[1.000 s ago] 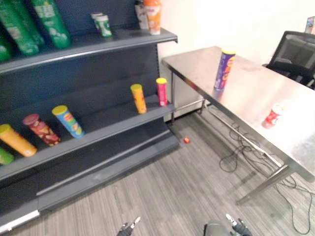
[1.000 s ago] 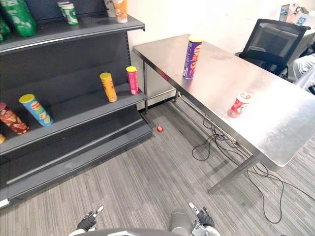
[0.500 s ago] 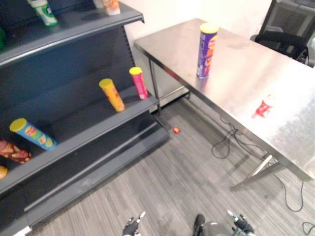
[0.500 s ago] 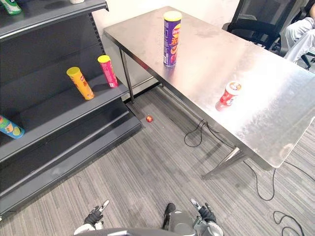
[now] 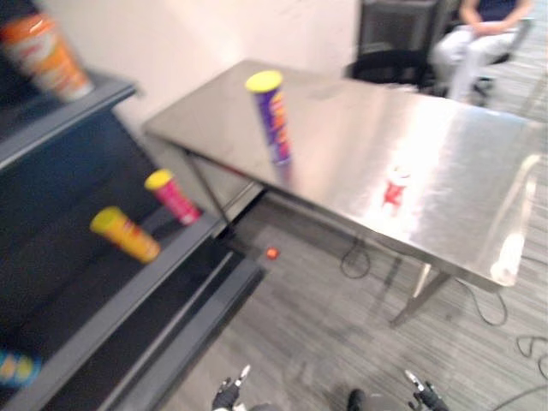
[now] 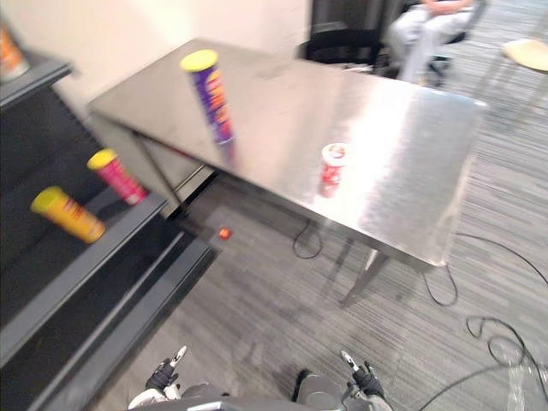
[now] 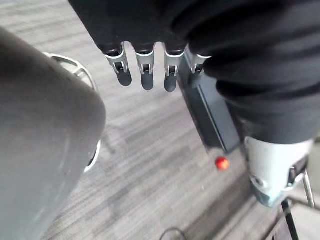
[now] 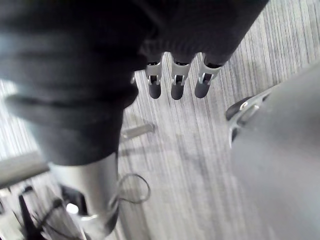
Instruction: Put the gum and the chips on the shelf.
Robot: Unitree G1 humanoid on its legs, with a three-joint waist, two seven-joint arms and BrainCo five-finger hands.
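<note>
Right eye view: the tall purple chips can with a yellow lid [image 6: 211, 98] stands on the shiny steel surface [image 6: 411, 120], toward its far left part. The small red and white gum tub [image 6: 332, 168] stands on the same surface, close to the near edge and well apart from the can. Under the surface, a tiny red thing [image 6: 224, 233] lies on the grey striped floor [image 6: 274, 325]. To the left is the dark shelf [image 6: 77, 274]. A yellow can [image 6: 67, 214] and a pink can with a yellow lid [image 6: 116, 175] are on it, near each other. Past the surface, a person [image 5: 479, 34] sits near a black chair [image 5: 390, 43]. The left robot hand [image 7: 146, 75] hangs low over the floor with straight fingers and holds nothing. The right robot hand [image 8: 175, 82] hangs low too, its fingers straight and empty.
</note>
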